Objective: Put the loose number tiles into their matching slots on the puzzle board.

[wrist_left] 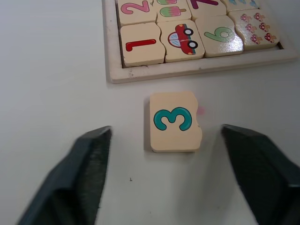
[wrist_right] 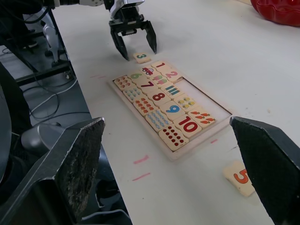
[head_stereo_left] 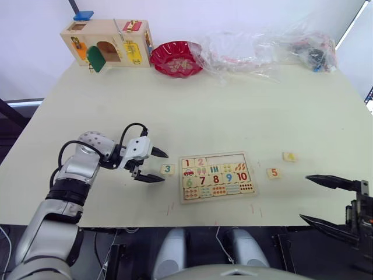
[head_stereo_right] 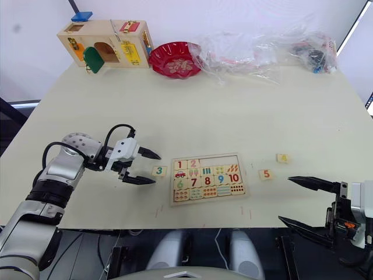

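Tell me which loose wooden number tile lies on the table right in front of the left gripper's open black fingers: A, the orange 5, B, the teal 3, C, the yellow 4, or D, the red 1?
B: the pale wooden tile with a teal 3 lies flat between the left gripper's spread fingers, just outside the pale-wood puzzle board's rim.

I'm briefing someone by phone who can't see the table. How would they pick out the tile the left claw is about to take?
Start at the puzzle board, the flat pale-wood tray near the table's front edge. Just off its left rim, apart from it, lies the 3 tile, between the open fingers of the left claw. It bears a teal 3; the other loose tiles, the orange 5 tile and yellow 4 tile, lie right of the board.
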